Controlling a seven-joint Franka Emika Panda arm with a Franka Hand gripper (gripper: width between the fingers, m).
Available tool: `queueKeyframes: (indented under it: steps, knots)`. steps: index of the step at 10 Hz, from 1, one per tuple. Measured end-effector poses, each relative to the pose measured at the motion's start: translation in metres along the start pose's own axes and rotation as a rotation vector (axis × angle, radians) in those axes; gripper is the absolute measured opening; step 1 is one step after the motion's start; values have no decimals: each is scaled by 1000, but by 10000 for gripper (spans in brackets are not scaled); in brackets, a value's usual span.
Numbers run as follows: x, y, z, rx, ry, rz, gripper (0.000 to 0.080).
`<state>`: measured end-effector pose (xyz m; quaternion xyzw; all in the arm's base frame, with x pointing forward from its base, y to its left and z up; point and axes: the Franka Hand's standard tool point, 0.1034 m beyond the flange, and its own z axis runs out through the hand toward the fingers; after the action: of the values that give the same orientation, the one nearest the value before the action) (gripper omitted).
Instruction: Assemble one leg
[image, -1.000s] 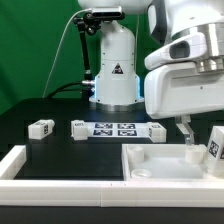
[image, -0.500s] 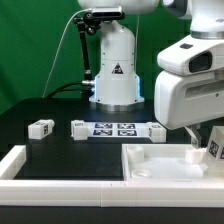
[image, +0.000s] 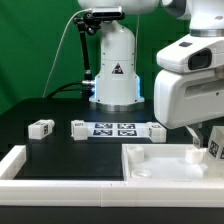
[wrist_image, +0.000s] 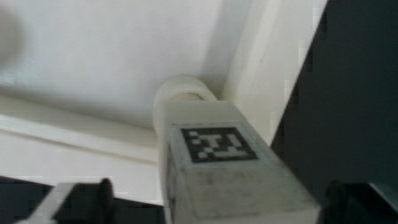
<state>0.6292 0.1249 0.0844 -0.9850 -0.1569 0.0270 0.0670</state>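
Note:
A white leg (image: 213, 148) with a black-and-white tag stands tilted at the exterior view's right end of the large white tray-like part (image: 150, 165). In the wrist view the leg (wrist_image: 222, 150) lies between my fingers, its far end against the tray's inner corner (wrist_image: 107, 60). My gripper (image: 205, 138) hangs over this leg. Its dark fingertips (wrist_image: 80, 200) show on both sides of the leg with gaps, so my gripper (wrist_image: 217, 205) is open around it. Two more legs (image: 41, 128) (image: 79, 128) lie on the black table at the left.
The marker board (image: 115, 128) lies at mid-table, with another small white block (image: 157, 131) at its right end. A white raised rim (image: 20, 165) runs along the front left. The arm's white base (image: 113, 70) stands behind, before a green backdrop.
My gripper moved toward the exterior view's right and came over the leg in the first half second. It has stayed still since. The leg has hardly shifted.

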Motion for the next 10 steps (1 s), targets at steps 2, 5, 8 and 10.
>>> queueKeyframes:
  steps: [2,5,8,10]
  knots:
    - [0,0,0,-1,0,0,376]
    - [-1,5,0,-3,-1,64,304]
    - [-2,9,0,1,33,379,299]
    - [-3,9,1,8,57,613,299]
